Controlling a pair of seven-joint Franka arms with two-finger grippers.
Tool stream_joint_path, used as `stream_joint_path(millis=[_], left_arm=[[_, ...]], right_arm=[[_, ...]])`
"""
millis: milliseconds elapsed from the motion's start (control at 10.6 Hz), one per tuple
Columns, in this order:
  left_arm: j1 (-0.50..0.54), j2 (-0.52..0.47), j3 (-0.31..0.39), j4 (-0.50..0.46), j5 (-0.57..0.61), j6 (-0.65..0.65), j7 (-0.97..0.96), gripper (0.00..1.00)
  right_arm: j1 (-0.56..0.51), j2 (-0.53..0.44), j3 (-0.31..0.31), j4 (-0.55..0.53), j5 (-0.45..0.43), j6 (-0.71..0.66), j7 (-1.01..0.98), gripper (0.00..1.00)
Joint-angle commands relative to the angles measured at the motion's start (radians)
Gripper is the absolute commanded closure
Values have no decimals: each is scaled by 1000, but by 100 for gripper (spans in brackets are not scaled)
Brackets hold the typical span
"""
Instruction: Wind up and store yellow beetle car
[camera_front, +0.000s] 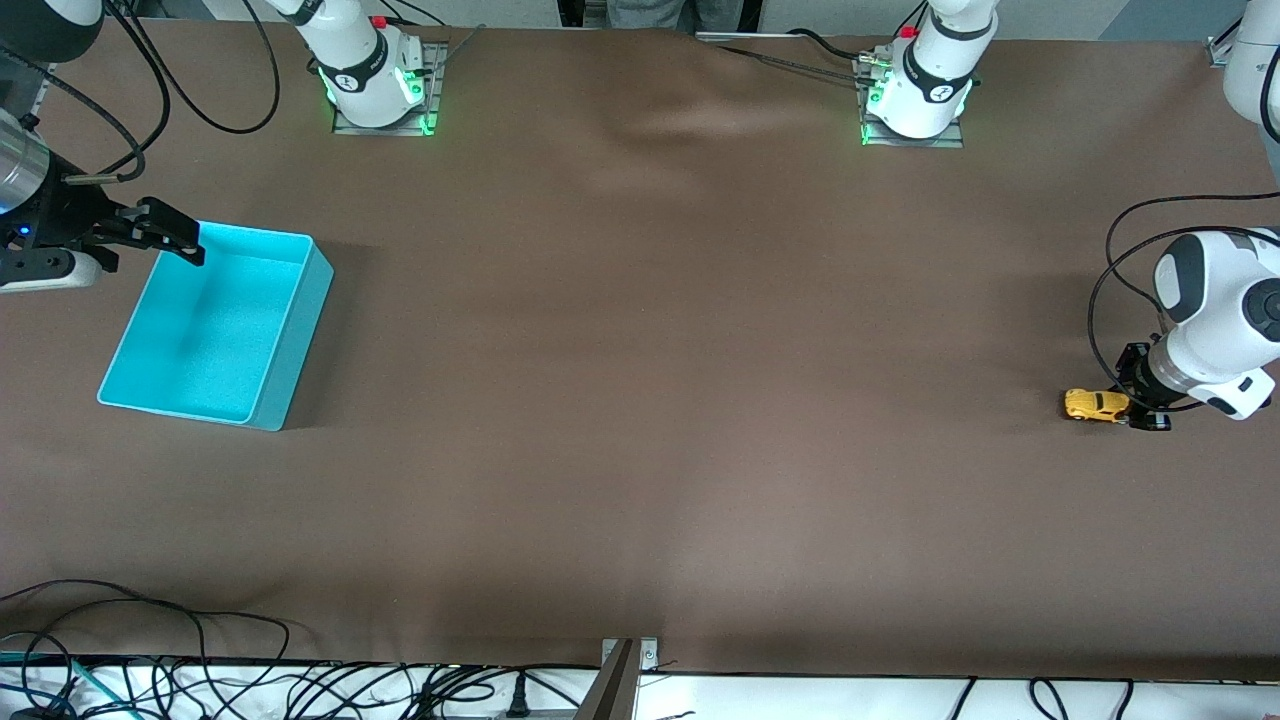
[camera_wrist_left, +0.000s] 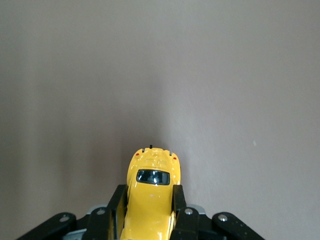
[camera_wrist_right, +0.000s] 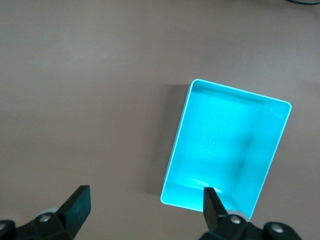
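**Two arms, one bin, one toy car at a broad brown desk**

A single brown desk (camera_front: 640, 400) lies beneath just two loose things: one turquoise bin (camera_front: 290, 330) and one yellow beetle car (camera_front: 1096, 404). Two white arms work over it, each with one claw.

The bin, the larger of the two things, sits toward the right arm's end of the desk, set at a slant, its inside bare. The brown surface runs flat and open from the bin's wall all the way to the car, with slight ripples in the covering near the arms' bases. Black cables lie along the desk's edge nearest the front camera, off the brown surface.

The right claw (camera_front: 185, 240) hangs above the bin's corner farthest from the front camera, its two fingers spread wide with nothing between them; in the right wrist view the bin (camera_wrist_right: 175, 150) lies below the right claw (camera_wrist_right: 145, 205).

The car, far smaller than the bin, is held just above the desk near the edge at the left arm's end, well apart from the bin. The left claw (camera_front: 1135, 405) is a little above the desk and clenched on the car's front part: the left wrist view shows the car (camera_wrist_left: 151, 192) pinched between two dark fingers (camera_wrist_left: 118, 207), one at each flank, its tail pointing out over open desk toward the right arm's end.
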Motion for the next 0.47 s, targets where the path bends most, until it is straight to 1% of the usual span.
stream_joint_path(millis=[0, 95, 379], left_arm=[[-10, -8, -58, 9, -22, -62, -55, 100], [-13, -5, -81, 9, -22, -64, -90, 100], [-93, 5, -85, 3, -41, -67, -243, 100]], right_arm=[[-1, -8, 0, -9, -13, 2, -10, 0], [-1, -8, 0, -9, -13, 2, -10, 0], [-3, -8, 0, -9, -13, 4, -10, 0]])
